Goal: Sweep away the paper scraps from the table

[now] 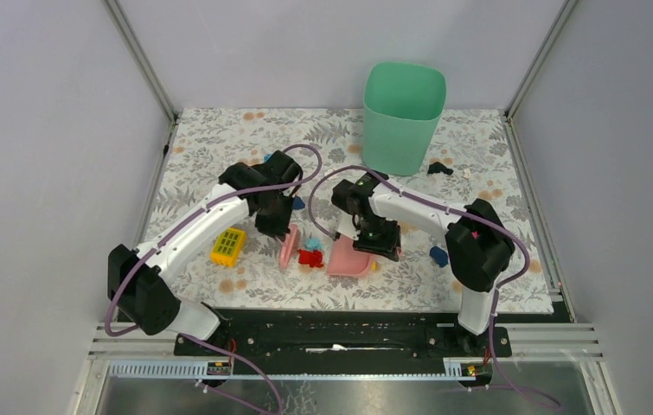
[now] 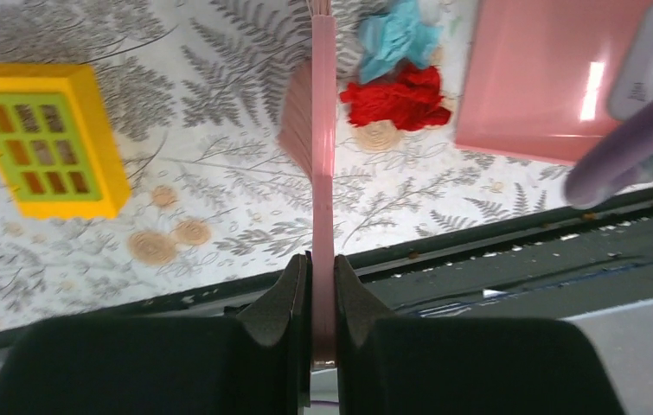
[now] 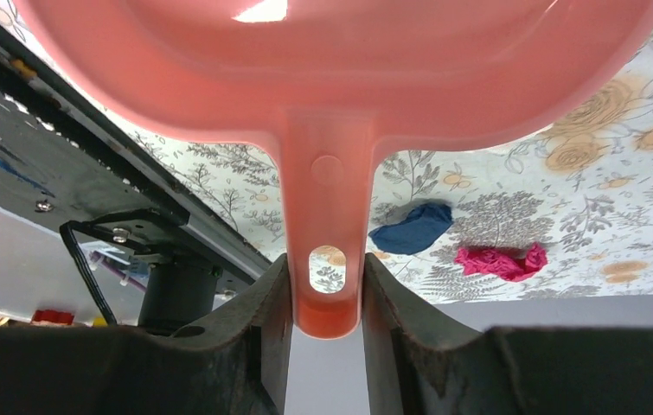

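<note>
In the left wrist view the left gripper [image 2: 323, 264] sits nearest, its dark pads pressed tight on the thin handle of a pink brush [image 2: 323, 147]. The brush runs straight out from the fingers, and its bristles [image 2: 297, 117] fan off one side, low over the table [image 2: 219, 52]. Just past the bristles, on the side toward the other arm, lie two crumpled wads that I take for the paper scraps: a red scrap [image 2: 396, 97] and a light-blue scrap [image 2: 396, 36], touching each other. Just beyond them is the pink dustpan [image 2: 539, 78]. The right gripper [image 3: 327, 264] is clamped on the dustpan's handle, one finger on each side of the hanging hole. From above, brush, scraps and pan stand in a short row near the front middle of the table, the scraps between the two tools. The brush's long axis lies across that row, so a sideways stroke to the robot's right looks like the move that would carry them toward the pan. The left arm is the nearer one. A dark-blue scrap [image 3: 413, 229] and a magenta scrap [image 3: 500, 261] lie behind the pan, out of this stroke's path. A yellow toy piece [image 2: 41, 138] sits well off on the brush's other side.
</note>
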Available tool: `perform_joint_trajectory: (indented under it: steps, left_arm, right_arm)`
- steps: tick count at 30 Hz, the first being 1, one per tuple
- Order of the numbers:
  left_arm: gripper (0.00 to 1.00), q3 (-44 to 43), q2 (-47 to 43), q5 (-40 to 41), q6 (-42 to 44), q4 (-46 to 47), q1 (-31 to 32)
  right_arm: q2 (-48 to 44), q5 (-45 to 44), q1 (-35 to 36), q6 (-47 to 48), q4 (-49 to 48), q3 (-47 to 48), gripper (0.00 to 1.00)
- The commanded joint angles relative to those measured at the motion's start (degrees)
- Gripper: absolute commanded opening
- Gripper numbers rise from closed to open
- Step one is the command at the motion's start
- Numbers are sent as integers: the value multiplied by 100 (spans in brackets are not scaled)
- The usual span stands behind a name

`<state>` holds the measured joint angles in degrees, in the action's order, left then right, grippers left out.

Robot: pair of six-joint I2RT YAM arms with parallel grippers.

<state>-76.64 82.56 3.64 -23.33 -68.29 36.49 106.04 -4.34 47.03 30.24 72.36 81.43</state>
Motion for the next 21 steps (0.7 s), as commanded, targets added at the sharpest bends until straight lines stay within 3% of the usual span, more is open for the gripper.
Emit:
perform_joint_trajectory:
  steps: [1, 7, 11, 15, 21]
  left_arm:
    - [4, 375, -171, -1142, 88, 978, -103]
    - [0, 1044, -449, -2279, -304, 2011, -90]
    - [0, 1269, -785, -2575, -638, 2631, -90]
    - [0, 1172, -1091, -2216, -751, 2638, -94]
    - [0, 591, -1258, -940, -632, 1668, -94]
  right_arm:
    - [70, -70, 106, -45, -28, 395, 0]
    - [1, 123, 129, 121, -275, 233, 0]
    - [-108, 178, 130, 140, -458, -8, 0]
    - [-351, 142, 125, 178, -793, -393, 0]
    - [-650, 192, 131, 182, -1393, -869, 0]
